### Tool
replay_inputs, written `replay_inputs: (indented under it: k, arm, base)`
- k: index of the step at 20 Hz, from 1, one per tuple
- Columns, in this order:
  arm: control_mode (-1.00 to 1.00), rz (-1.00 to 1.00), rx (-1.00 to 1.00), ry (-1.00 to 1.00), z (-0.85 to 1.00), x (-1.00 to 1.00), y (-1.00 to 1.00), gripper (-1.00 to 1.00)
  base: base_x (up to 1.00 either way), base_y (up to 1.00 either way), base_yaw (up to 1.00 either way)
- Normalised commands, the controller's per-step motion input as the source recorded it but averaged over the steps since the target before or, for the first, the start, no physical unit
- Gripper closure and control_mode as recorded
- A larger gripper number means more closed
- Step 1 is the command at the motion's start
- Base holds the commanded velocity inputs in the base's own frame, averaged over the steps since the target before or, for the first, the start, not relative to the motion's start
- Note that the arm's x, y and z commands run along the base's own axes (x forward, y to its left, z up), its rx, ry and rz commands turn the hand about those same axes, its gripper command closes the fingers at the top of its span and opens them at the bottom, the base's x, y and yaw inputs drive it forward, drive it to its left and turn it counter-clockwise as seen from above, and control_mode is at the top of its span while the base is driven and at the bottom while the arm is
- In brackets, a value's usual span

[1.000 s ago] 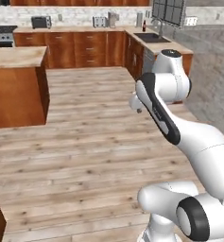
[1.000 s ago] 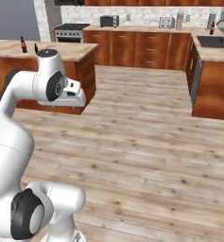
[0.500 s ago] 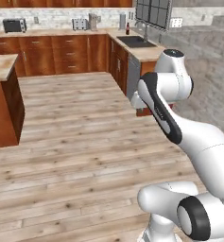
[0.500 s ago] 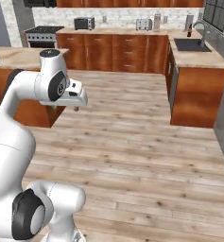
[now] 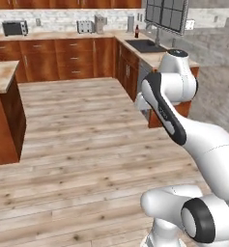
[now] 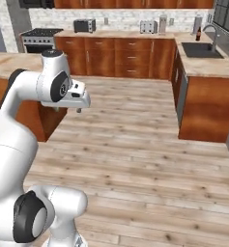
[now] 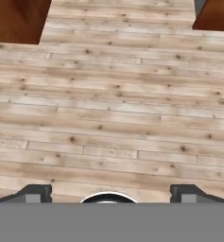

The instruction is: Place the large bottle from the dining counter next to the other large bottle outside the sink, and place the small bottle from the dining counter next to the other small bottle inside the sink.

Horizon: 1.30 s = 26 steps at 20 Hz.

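My gripper [image 6: 78, 109] hangs open over the wooden floor, pointing down, with nothing between its fingers. In the hand view the gripper [image 7: 111, 193] shows its two tips wide apart above bare planks. The other large bottle [image 5: 136, 32], dark brown with a red label, stands on the far counter beside the sink [image 5: 146, 46]. The right base view shows the same bottle [image 6: 198, 34] behind the sink [image 6: 198, 50]. The dining counter [image 5: 1, 76] is at the left edge, and its marble top [image 6: 14, 60] lies behind my arm. The dining counter's large bottle and both small bottles are out of view.
Brown cabinets [image 5: 63, 60] line the back wall, carrying a microwave [image 5: 14, 28] and a toaster [image 5: 85, 26]. A stove [image 6: 38, 38] stands at the back left. The sink counter's end cabinet [image 6: 205, 108] juts out on the right. Wide plank floor [image 5: 82, 140] lies between the counters.
The whole picture has shifted, so the base has moved: the sink counter now sits nearer and more central, and the dining counter has slid toward the left edge. The gripper stays open.
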Motion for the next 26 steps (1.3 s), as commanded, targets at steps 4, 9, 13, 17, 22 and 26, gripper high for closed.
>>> replay_inputs:
  k: [4, 9, 13, 17, 22, 26]
  arm:
    - [1.0, 0.0, 0.0, 0.0, 0.0, 0.0, 0.0, -1.0]
    - [1.0, 0.0, 0.0, 0.0, 0.0, 0.0, 0.0, -1.0]
    - [1.0, 0.0, 0.0, 0.0, 0.0, 0.0, 0.0, -1.0]
    - [1.0, 0.0, 0.0, 0.0, 0.0, 0.0, 0.0, -1.0]
    - [1.0, 0.0, 0.0, 0.0, 0.0, 0.0, 0.0, -1.0]
    - [1.0, 0.0, 0.0, 0.0, 0.0, 0.0, 0.0, -1.0]
  base:
    - [0.43, 0.74, 0.0]
    - [0.14, 1.0, -0.03]
    - [0.13, 1.0, -0.09]
    - [0.47, 0.85, -0.08]
    - [1.0, 0.38, -0.07]
    - [1.0, 0.39, -0.1]
